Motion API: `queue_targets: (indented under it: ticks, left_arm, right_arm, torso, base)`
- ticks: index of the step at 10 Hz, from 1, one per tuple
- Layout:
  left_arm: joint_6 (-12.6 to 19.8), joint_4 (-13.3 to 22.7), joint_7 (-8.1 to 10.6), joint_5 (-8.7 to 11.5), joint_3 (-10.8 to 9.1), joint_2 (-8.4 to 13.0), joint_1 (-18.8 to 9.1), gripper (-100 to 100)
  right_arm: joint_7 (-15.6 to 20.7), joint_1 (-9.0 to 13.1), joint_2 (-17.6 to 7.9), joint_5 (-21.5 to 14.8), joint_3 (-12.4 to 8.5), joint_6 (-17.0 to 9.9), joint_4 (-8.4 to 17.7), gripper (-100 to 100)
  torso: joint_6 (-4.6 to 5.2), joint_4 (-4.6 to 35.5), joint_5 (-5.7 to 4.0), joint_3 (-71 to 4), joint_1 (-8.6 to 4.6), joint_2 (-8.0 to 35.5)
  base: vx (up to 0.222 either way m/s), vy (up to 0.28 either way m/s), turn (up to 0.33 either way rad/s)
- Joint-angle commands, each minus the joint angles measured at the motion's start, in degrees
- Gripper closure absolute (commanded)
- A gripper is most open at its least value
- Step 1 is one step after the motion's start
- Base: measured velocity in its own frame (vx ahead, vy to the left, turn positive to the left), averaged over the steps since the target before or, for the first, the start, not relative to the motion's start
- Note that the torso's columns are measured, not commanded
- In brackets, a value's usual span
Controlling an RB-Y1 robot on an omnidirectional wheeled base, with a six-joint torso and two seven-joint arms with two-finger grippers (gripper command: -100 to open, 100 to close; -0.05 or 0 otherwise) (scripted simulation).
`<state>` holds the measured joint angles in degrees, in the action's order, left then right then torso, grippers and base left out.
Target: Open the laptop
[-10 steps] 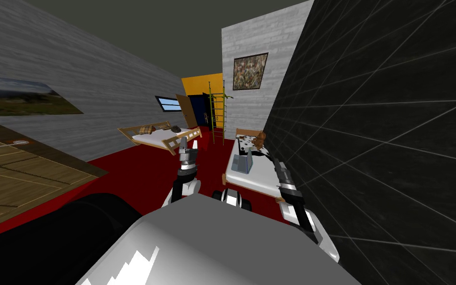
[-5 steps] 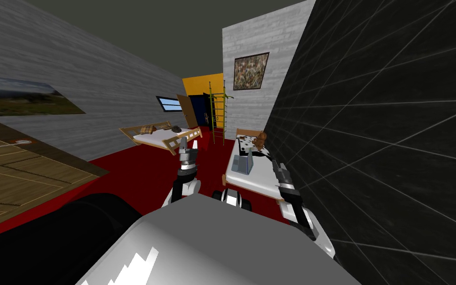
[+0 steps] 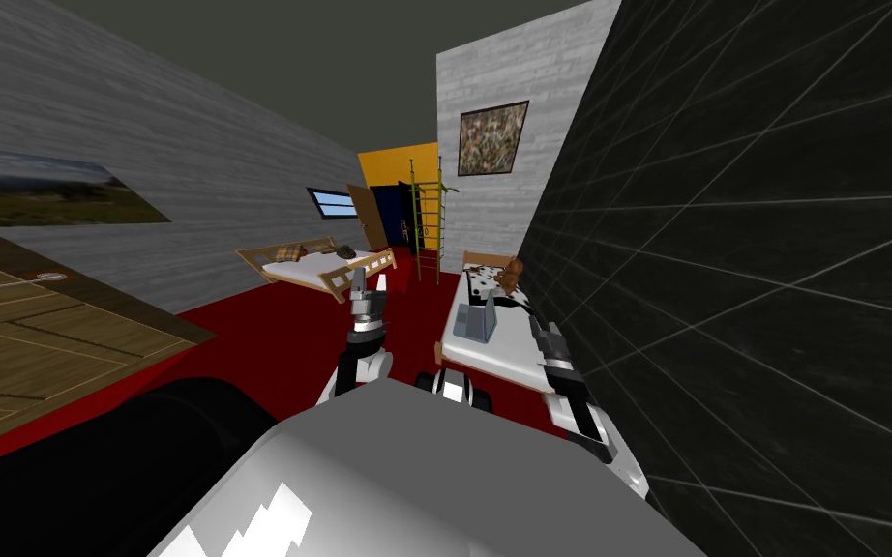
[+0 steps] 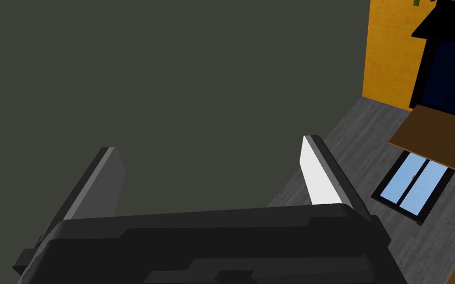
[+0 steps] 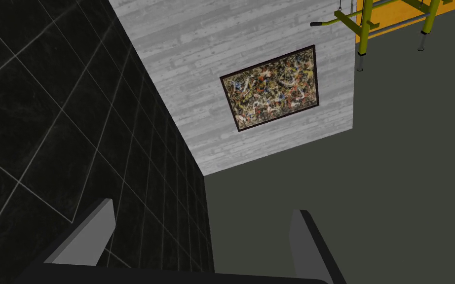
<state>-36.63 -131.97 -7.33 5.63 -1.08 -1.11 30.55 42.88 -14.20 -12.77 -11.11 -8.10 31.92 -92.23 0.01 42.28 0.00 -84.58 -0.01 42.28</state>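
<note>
A grey laptop [image 3: 474, 320] stands on a white bed [image 3: 492, 356] ahead and to the right, its lid raised nearly upright. My right gripper [image 3: 535, 324] hangs just right of the laptop at the bed's wall side, open with nothing between its fingers [image 5: 304, 241]. My left gripper [image 3: 367, 281] is raised over the red floor, well left of the bed, and is open too, its fingers [image 4: 315, 170] wide apart.
A black tiled wall [image 3: 773, 271] runs close along my right. A brown teddy [image 3: 506, 274] sits at the bed's spotted head end. A second wooden bed [image 3: 318, 263] and a green climbing frame [image 3: 425, 227] stand farther back. A wooden cabinet top [image 3: 38, 338] lies to my left.
The whole head view has drifted slightly, so I have moved a little toward the bed. The right gripper has shifted a bit left, nearer the laptop.
</note>
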Motion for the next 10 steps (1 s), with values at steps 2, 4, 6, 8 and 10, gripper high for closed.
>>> queue_targets:
  ticks: [2, 4, 6, 8, 10]
  left_arm:
    - [0.0, 0.0, 0.0, 0.0, 0.0, 0.0, 0.0, 0]
    - [0.0, 0.0, 0.0, 0.0, 0.0, 0.0, 0.0, 0]
    - [0.0, 0.0, 0.0, 0.0, 0.0, 0.0, 0.0, 0]
    - [0.0, 0.0, 0.0, 0.0, 0.0, 0.0, 0.0, 0]
    - [0.0, 0.0, 0.0, 0.0, 0.0, 0.0, 0.0, 0]
  right_arm:
    - [5.68, 1.53, 0.03, -0.83, -0.56, 0.03, 3.46, -100]
    - [8.97, 2.72, 0.07, -1.51, -1.1, 0.24, 6.49, -100]
    - [11.93, 3.93, 0.14, -2.19, -1.63, 0.43, 9.33, -100]
    - [15.08, 5.14, 0.25, -2.87, -2.16, 0.62, 12.14, -100]
    - [17.34, 5.14, 0.25, -2.87, -2.16, 0.62, 12.64, -100]
  torso:
    - [-0.02, 0.01, 0.0, 0.01, 0.02, 0.01]
    - [-0.02, 0.0, 0.0, -0.01, 0.02, -0.03]
    - [0.0, 0.02, 0.01, 0.03, 0.02, 0.05]
    - [-0.01, 0.01, 0.0, 0.0, 0.01, 0.0]
    - [0.0, 0.0, 0.0, -0.01, 0.01, -0.01]
  base:
    - [0.021, -0.001, 0.02]
    - [0.028, 0.0, 0.021]
    - [0.015, 0.002, 0.011]
    - [0.026, -0.004, 0.021]
    - [0.02, 0.0, 0.006]
